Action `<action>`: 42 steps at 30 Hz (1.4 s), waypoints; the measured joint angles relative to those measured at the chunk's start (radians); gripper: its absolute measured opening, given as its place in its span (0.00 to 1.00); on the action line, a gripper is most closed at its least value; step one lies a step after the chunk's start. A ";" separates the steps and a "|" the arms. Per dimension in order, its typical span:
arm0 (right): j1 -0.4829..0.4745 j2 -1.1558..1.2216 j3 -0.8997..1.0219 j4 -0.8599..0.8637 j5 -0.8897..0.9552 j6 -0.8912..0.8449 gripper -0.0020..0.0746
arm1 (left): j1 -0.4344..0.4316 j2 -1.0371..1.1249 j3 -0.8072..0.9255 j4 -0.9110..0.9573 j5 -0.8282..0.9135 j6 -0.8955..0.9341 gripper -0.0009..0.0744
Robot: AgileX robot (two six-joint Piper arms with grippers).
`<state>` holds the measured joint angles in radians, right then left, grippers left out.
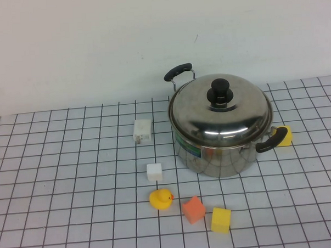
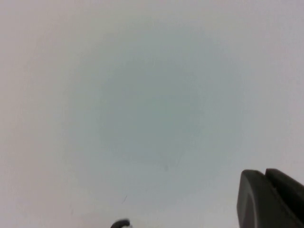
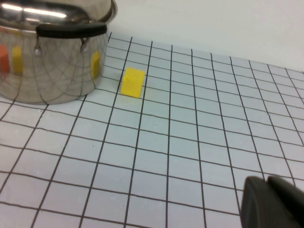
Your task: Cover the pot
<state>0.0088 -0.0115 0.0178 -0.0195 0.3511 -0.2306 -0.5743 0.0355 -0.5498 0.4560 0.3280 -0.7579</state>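
- The big shiny steel pot (image 1: pixel 221 152) stands right of the middle of the white table with black grid lines (image 1: pixel 63 178). Its green label band (image 1: pixel 189 149) shows, but the writing is too small to read.
- The round steel lid with a black knob (image 1: pixel 220 108) sits on the pot and hides the inside.
- A yellow block (image 1: pixel 284 135) behind the pot's right handle is partly hidden.
- In front of the pot lie a yellow toy duck (image 1: pixel 160 199), an orange block (image 1: pixel 193 209) and another yellow block (image 1: pixel 221 219).
- The left gripper (image 2: pixel 270 197) faces a blank wall; only one dark corner shows, and it is shut, holding nothing.
- The right gripper (image 3: pixel 273 202) hangs above the table to the pot's right, cut off, and it is shut, holding nothing.
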 joint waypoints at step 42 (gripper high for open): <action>0.000 0.000 0.000 0.000 0.000 0.000 0.04 | 0.598 -0.053 0.569 -0.456 -0.019 0.413 0.01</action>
<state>0.0088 -0.0115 0.0178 -0.0195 0.3511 -0.2306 0.0239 -0.0172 0.0190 0.0000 0.3089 -0.3447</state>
